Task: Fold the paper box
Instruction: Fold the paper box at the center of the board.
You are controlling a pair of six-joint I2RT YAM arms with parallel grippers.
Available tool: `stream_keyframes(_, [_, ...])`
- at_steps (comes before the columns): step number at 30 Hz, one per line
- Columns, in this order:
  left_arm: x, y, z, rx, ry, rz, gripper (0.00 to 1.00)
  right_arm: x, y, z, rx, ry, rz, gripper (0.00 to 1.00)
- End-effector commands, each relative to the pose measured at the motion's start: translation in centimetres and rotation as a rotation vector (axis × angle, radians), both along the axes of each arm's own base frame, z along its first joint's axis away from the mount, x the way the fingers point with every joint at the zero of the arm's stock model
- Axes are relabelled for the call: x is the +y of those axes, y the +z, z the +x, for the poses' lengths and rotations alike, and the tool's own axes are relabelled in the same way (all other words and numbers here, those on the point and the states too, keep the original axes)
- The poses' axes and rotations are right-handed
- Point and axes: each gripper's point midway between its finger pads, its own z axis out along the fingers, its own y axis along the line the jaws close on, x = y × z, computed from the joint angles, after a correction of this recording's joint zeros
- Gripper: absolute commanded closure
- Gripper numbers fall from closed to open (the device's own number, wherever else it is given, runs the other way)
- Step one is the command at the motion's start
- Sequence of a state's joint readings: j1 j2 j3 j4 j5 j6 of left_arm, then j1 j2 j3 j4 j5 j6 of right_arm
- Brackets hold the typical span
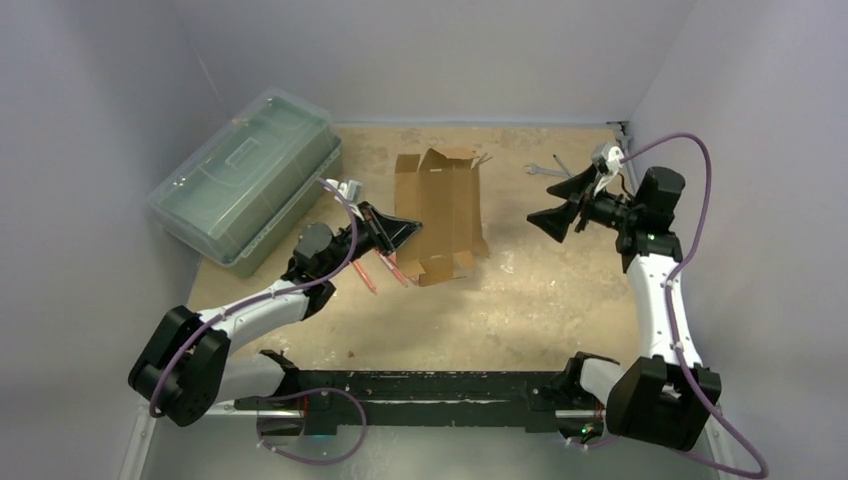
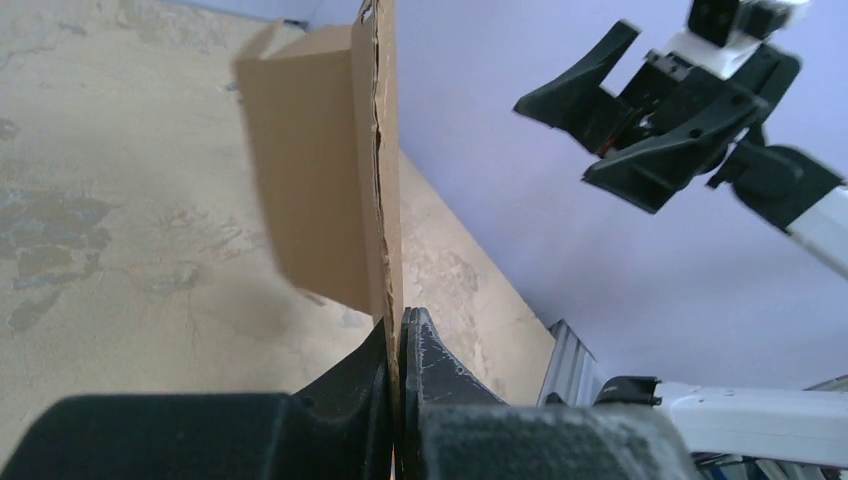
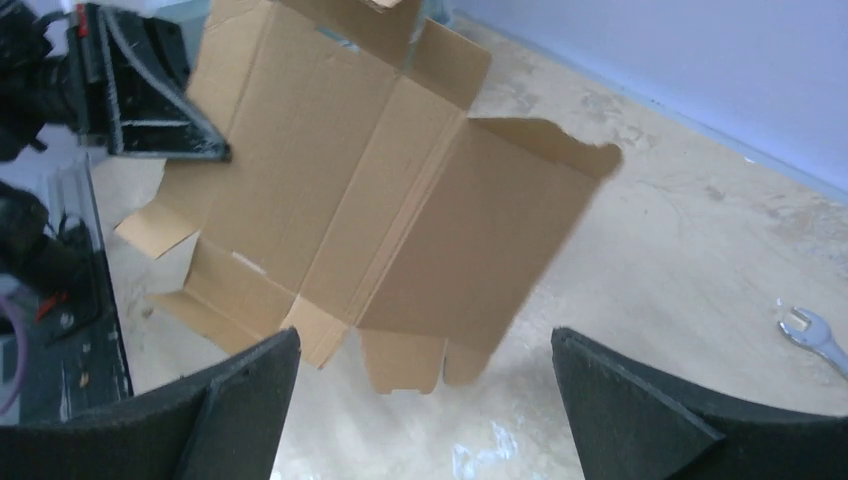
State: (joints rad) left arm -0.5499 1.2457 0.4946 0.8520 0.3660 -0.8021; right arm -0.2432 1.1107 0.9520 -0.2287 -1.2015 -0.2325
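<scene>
Mottled tan table (image 1: 540, 290), lilac walls. The left gripper (image 1: 413, 231) is clamped on the left edge of the flat paper box (image 1: 447, 205). The right gripper (image 1: 557, 203) hangs well to the box's right, jaws wide apart.

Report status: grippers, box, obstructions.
Left gripper shut on paper box edge. Right gripper open, apart from box. Box held up, not yet folded. Green case and wrench off to sides.

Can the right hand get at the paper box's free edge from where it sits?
Probably yes: the right hand is open and faces the paper box, which the left hand holds up by its other edge, with nothing between them.
</scene>
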Motion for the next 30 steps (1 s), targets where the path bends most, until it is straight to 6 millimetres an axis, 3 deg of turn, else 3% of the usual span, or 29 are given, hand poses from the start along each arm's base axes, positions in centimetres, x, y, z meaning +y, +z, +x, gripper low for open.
stream_keyframes(1, [0.7, 3.6, -0.4, -0.084, 0.019, -0.088, 1.00, -1.0, -0.2, 2.4, 0.076, -0.134, 0.146, 0.01])
stream_keyframes(4, [0.9, 4.6, -1.1, -0.129, 0.009, -0.106, 1.00, -1.1, -2.3, 3.0, 0.154, -0.168, 0.214, 0.01])
stream_keyframes(11, [0.9, 6.6, -2.5, -0.265, -0.042, -0.092, 1.00, 0.4, -3.6, 2.1, 0.242, -0.050, 0.348, 0.01])
stream_keyframes(18, [0.4, 9.2, -4.8, -0.415, -0.141, -0.083, 1.00, 1.4, -3.2, 1.0, 0.203, 0.037, 0.342, 0.01])
stream_keyframes(25, [0.3, 10.7, -6.9, -0.524, -0.222, -0.074, 1.00, 2.0, -1.8, -0.5, 0.137, 0.137, 0.288, 0.01])
stream_keyframes(30, [0.6, 11.0, -7.4, -0.540, -0.225, -0.062, 1.00, 1.5, -1.4, -0.6, 0.078, 0.122, 0.203, 0.01])
